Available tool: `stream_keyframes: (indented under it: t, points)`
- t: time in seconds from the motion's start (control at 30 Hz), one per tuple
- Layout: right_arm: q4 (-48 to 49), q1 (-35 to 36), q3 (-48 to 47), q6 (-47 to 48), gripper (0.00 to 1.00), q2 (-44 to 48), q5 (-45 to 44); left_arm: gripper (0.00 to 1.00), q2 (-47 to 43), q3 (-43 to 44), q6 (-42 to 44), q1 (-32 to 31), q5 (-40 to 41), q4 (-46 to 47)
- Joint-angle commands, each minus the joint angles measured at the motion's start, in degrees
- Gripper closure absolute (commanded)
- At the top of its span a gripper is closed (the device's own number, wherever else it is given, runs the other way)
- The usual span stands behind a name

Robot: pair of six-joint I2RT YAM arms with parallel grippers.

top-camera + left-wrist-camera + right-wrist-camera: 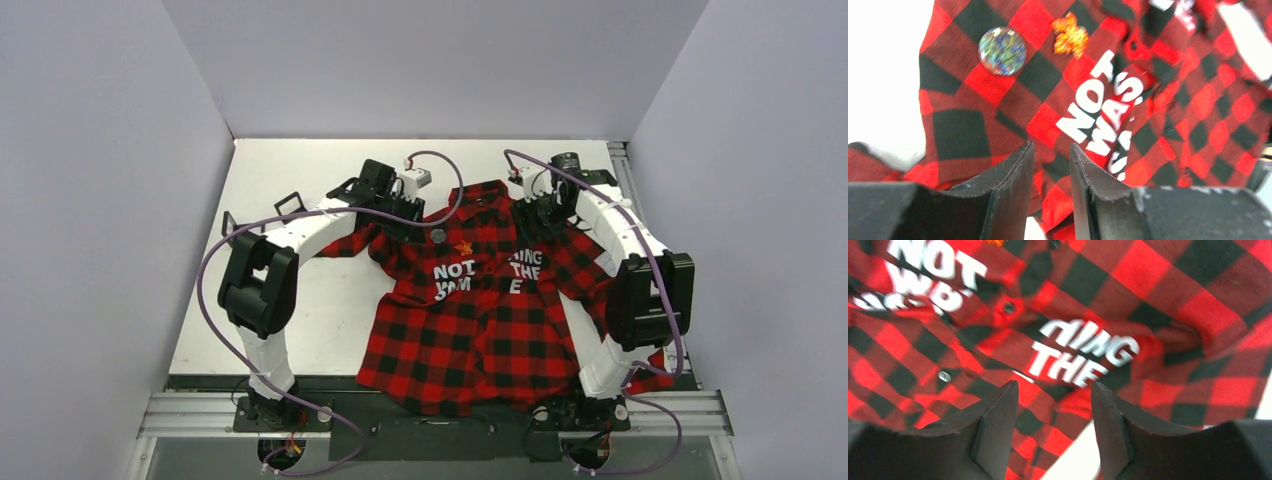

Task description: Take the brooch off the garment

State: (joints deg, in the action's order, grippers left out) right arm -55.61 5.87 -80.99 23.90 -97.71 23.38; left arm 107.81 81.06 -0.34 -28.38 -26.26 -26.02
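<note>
Left tool [1050, 147] fingers fill the near edge of its wrist view: narrow gap, nothing clearly pinched. Right tool [1054, 386] gapes wide and empty over the "THE" lettering. We read this as approach, brooch [1069, 34] not yet touched. It's a small jagged orange-gold glittery leaf on the shirt [480, 330] chest, just far of "NOT", right of a round iridescent badge [1002, 51]. Soft woven check lies on the white worktop [300, 180]. Next, we reckon: one tool pins cloth, the other nips the leaf.
</note>
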Motion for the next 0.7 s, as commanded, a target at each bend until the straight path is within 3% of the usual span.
stream_keyframes:
  t: [0.0,0.17,0.43,0.67]
  points:
    - [11.4,1.7,1.2,-15.8,0.53,0.0,10.8,0.71,0.4,-2.3,-15.3,1.8,-11.7,16.6]
    - [20.6,4.3,2.9,-23.4,0.61,-2.2,13.6,0.69,2.3,-3.7,-24.7,1.3,-14.0,28.9]
    - [37.9,6.6,10.6,-38.0,0.64,-5.2,17.2,0.68,9.6,-2.3,-33.9,0.8,-14.5,35.4]
    - [43.7,8.2,12.9,-42.7,0.69,-10.0,16.2,0.67,14.8,-1.7,-38.8,0.3,-14.3,38.7]
